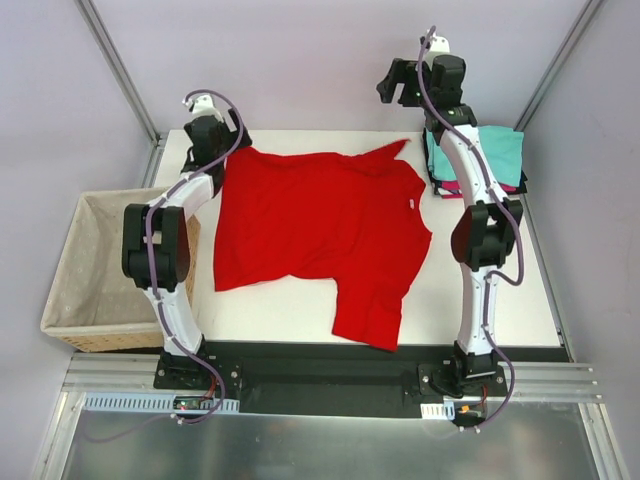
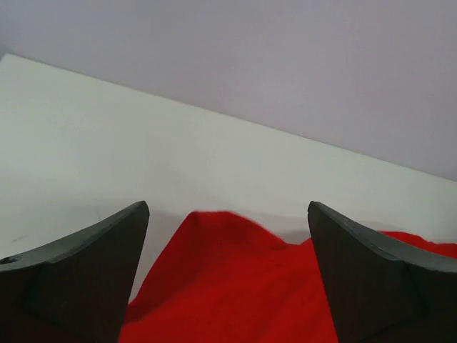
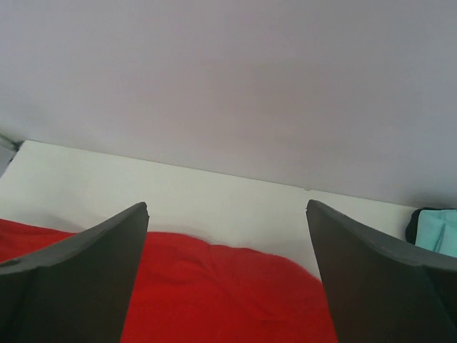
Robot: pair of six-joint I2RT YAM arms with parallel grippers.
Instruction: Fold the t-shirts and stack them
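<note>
A bright red t-shirt lies spread out and rumpled on the white table, one sleeve reaching toward the front. My left gripper is at the shirt's back left corner. In the left wrist view it stands open just above a raised fold of red cloth, gripping nothing. My right gripper is lifted above the shirt's back right corner, open and empty, with red cloth below it. A stack of folded t-shirts, teal on top of magenta and black, sits at the back right; the right wrist view catches its teal edge.
A woven wicker basket with beige lining stands off the table's left side. The grey back wall rises just beyond both grippers. The right arm's forearm crosses over the left part of the folded stack.
</note>
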